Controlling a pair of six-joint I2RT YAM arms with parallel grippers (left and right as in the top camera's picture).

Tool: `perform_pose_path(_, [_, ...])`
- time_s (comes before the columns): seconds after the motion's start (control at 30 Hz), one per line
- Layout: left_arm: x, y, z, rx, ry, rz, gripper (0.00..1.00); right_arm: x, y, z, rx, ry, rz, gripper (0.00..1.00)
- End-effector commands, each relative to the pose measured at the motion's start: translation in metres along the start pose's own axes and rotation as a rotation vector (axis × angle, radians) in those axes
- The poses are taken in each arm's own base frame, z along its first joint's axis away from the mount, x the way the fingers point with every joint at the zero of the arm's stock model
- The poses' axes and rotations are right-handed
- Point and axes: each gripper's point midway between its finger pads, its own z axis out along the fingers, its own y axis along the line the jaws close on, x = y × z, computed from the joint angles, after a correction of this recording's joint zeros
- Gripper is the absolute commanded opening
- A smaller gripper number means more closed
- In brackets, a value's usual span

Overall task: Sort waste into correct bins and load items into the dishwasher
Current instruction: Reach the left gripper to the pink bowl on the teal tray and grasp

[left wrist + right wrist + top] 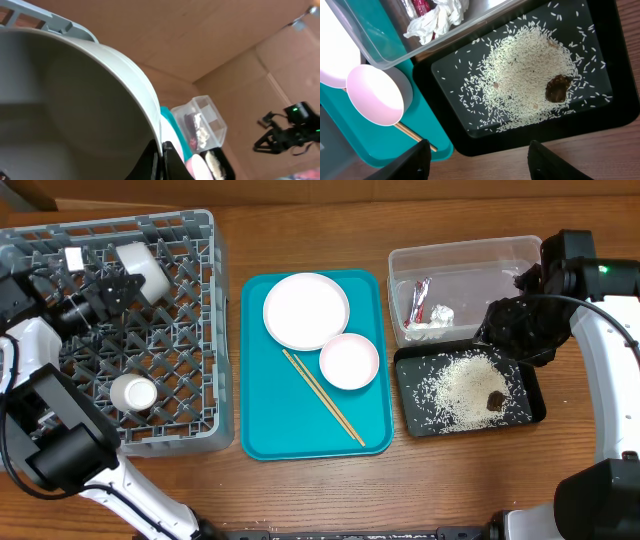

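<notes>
My left gripper [112,285] is shut on the rim of the pale grey bowl [143,267] over the back of the grey dish rack [190,330]. In the left wrist view the jaws [161,156] pinch the bowl's wall [75,100]. A small white cup [133,393] stands in the rack. The white plate [306,310], pinkish bowl [349,361] and chopsticks [322,396] lie on the teal tray [265,420]. My right gripper [480,165] is open and empty above the black tray [445,125], which holds rice [530,70] and a brown scrap [558,89].
The clear tub [465,260] behind the black tray holds the red-and-silver wrapper [419,297] and the crumpled napkin [437,315]. Cardboard walls stand behind the table. The right arm [600,330] reaches in from the right edge.
</notes>
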Motion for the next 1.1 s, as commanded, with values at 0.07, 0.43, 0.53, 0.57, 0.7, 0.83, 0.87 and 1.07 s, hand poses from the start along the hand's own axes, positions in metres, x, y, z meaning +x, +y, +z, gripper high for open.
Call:
perform_pose_path(0.07, [0.004, 0.024, -0.019, 0.01, -0.038, -0.144, 0.09, -0.001, 0.002, -0.003, -0.01, -0.011, -0.005, 0.64])
perform_pose_path(0.43, [-0.038, -0.032, -0.093, -0.048, -0.174, -0.141, 1.0, 0.0, 0.002, -0.003, -0.009, -0.007, -0.005, 0.64])
perform_pose_path(0.53, [-0.047, -0.064, -0.092, -0.135, -0.163, -0.083, 1.0, 0.0, 0.002, -0.003, -0.009, -0.007, -0.005, 0.64])
perform_pose_path(0.57, [-0.048, -0.073, -0.09, -0.157, -0.157, -0.069, 1.0, 0.001, 0.001, -0.003, -0.009, -0.006, -0.005, 0.64])
perform_pose_path(0.7, [-0.043, -0.113, -0.065, -0.251, -0.095, -0.029, 1.0, 0.004, -0.003, -0.003, 0.014, 0.007, -0.001, 0.65])
perform_pose_path(0.83, [-0.019, -0.137, -0.024, -0.377, 0.027, -0.004, 1.0, 0.008, -0.027, -0.005, 0.151, 0.009, 0.007, 0.72])
perform_pose_path(0.87, [-0.011, -0.141, -0.013, -0.406, 0.063, 0.003, 1.0, 0.008, -0.033, -0.006, 0.184, 0.008, 0.009, 0.75])
perform_pose_path(1.07, [0.062, -0.154, 0.066, -0.564, 0.37, 0.091, 1.0, 0.007, -0.038, -0.007, 0.21, 0.003, 0.017, 0.87])
